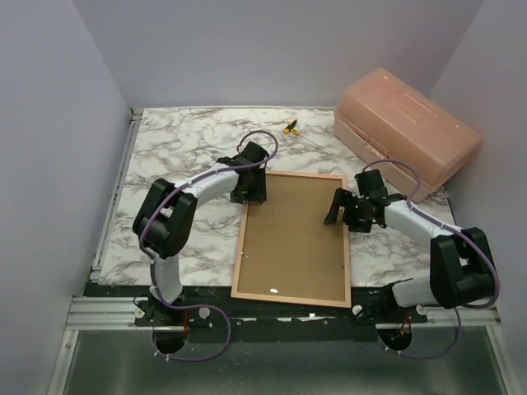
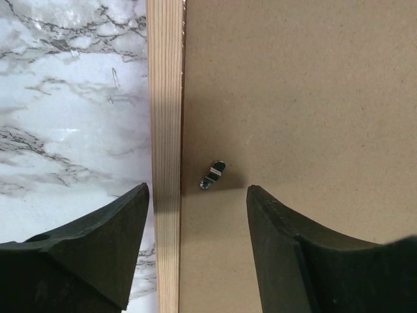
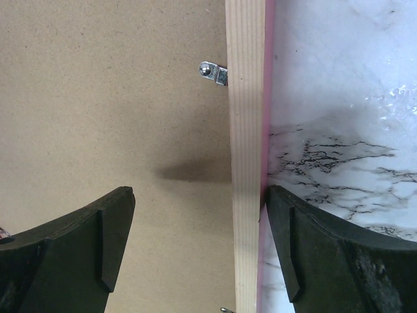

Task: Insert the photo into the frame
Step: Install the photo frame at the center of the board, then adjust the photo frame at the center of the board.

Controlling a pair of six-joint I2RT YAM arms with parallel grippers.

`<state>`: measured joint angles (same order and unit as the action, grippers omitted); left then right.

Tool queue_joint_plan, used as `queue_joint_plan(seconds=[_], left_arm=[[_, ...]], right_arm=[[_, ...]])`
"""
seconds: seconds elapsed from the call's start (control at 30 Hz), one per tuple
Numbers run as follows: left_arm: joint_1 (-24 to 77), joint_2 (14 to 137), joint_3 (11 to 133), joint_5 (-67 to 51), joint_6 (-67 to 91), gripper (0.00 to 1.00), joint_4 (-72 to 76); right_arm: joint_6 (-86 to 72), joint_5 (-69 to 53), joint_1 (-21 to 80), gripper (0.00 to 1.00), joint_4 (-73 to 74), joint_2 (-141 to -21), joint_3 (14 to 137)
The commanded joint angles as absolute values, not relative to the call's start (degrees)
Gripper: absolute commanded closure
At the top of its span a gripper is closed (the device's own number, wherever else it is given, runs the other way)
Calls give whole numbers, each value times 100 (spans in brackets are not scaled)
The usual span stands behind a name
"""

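From above, I see a large rectangular picture frame (image 2: 164, 130) with thin light-wood rails. It lies face down near the middle of the white marble-patterned tabletop (image 1: 181, 140), its lower rail close to the near edge. A plain brown backing board (image 1: 295, 239) fills it. The photo shows in no view, so I cannot tell whether it sits under the board.

My left gripper (image 2: 197, 192) hangs over the frame's far left corner. Its fingers are wide apart and empty, spanning the rail and a small metal turn-tab (image 2: 212, 175). My right gripper (image 3: 200, 190) hangs over the right rail, fingers wide and empty, one above the board and one above the marble.

The risks I see:
- A finger dropping onto a tab could bend it or gouge the board.
- Closing across a rail could slide the whole frame.
- Lifting before the tabs hold could spill the board.
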<state>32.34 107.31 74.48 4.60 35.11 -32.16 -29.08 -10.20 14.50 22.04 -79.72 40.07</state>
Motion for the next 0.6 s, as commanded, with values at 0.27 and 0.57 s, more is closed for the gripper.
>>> queue_joint_plan(seconds=[0.27,0.57], left_arm=[[3082,11273,7880,768,3537,58,-3532],[2919,11207,7682,482,3612,88,-3208]], right_arm=[[-2830,-1197,1456,11,2285,-8026,4025],[-2834,-1228,1459,11,2272,-8038,3993]])
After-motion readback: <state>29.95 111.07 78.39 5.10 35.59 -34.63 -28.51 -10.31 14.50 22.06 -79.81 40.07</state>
